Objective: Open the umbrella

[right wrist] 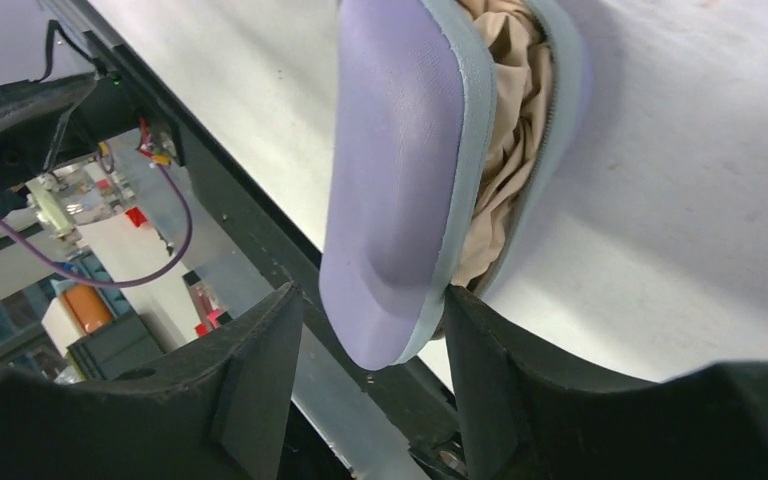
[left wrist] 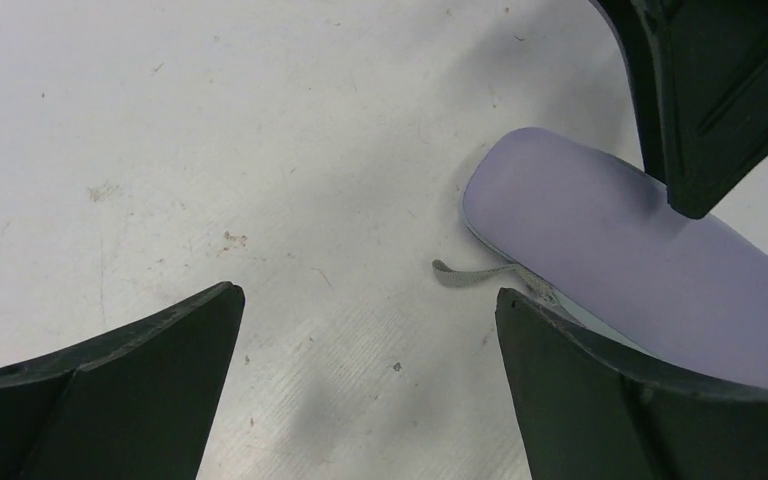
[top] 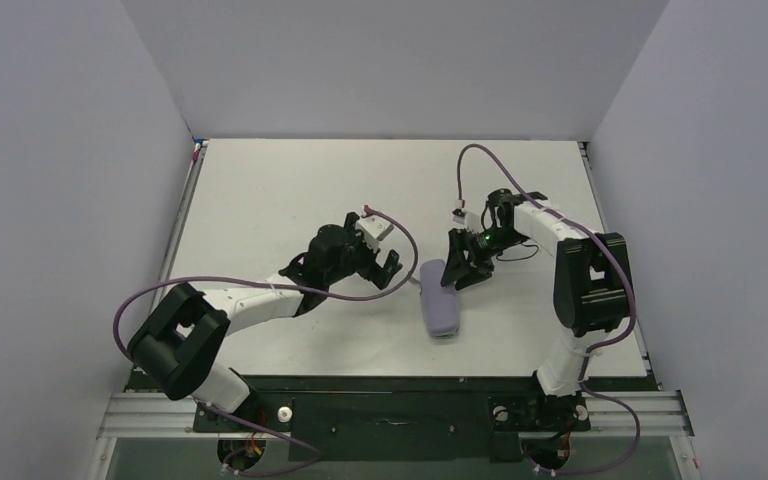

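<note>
As it lies now, the umbrella [right wrist: 505, 130] is folded & packed inside its lavender case [top: 441, 300]. Only bunched tan fabric shows thru the part-open zip [right wrist: 468, 150] in the R wrist view; shaft & handle hidden. Case: oblong pouch, flat on the white table [top: 290, 190], abt mid-width, nearer the arms' edge than the far wall, long axis running roughly near-to-far w/ a slight tilt. Grey strap [left wrist: 475, 273]: short ribbon, trails from the case's zip edge onto the tabletop, toward the L arm's side. L gripper [left wrist: 368, 295]: jaws wide apart, holding nothing, just beside the case on its L side, not touching it; tabletop betw. the fingers. R gripper [right wrist: 372, 295]: at the case's far end, jaws spread abt as wide as the pouch w/ one finger over its upper face, the other at its R side. One finger [right wrist: 505, 350] lies against the zip side and a thin gap shows at the other, so not pinched as far as I can see. One R finger also shows in the L wrist view, in front of the pouch's upper face. Purple cable [top: 463, 165]: one loops off each arm. Grey walls [top: 380, 60] on three sides. Black base rail [top: 400, 410] at the near edge, both arm bases bolted there.
</note>
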Robot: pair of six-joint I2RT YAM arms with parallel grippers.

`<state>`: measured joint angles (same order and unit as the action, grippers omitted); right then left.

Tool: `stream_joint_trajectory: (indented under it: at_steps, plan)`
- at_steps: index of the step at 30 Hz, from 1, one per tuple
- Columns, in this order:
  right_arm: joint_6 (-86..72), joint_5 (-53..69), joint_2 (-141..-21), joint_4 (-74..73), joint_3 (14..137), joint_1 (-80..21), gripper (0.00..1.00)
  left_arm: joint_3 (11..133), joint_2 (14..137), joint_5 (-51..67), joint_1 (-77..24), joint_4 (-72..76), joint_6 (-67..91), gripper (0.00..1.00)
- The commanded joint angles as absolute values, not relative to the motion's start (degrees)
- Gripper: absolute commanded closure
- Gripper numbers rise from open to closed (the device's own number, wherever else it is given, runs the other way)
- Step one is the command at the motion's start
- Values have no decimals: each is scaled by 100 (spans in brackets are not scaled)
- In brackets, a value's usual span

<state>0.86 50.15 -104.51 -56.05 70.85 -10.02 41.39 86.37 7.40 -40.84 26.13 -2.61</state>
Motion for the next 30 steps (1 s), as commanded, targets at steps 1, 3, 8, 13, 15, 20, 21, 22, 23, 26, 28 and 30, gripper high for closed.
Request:
stream_joint_trajectory:
  at_steps: [1,3,8,13,15,20,21,22,23,26,28,30]
  plan:
    - [-165,5646,-10114,-5568,7146,-1240,52,4135,8456,961,-3772,2266,417,3]
    - [-275,5696,-10033,-5483,7230,-1349,54,4206,8483,1100,-3669,2186,713,3]
    - [-648,5668,-9906,-5128,7351,-1663,56,4261,8448,1267,-3613,2093,1142,3]
    - [-1329,5423,-9868,-4214,7277,-2037,57,4283,8418,1436,-3591,1887,1592,2]
    - [-1618,5327,-9904,-3813,7243,-2201,57,4247,8358,1488,-3601,1860,1786,2]
    - [-1942,5146,-9514,-3347,7117,-2172,60,4078,8068,1182,-3850,1748,2042,2]
    - [-1991,5072,-9376,-3247,7026,-2031,60,4065,7998,1096,-4017,1709,1983,2]
    - [-2152,5028,-9039,-3000,6775,-1938,62,4059,7967,850,-4118,1685,1932,2]
    - [-2241,4924,-8870,-2884,6639,-1735,62,4078,7935,706,-4374,1619,1819,2]
    - [-2588,4685,-8174,-2707,5951,-1225,68,4329,8032,-1,-4863,1403,1658,2]
    - [-2582,4397,-7904,-2865,5598,-1045,75,4554,8171,-446,-5188,1167,1595,3]
    - [-2465,4032,-7762,-3052,5291,-1004,82,4820,8360,-900,-5545,930,1512,3]
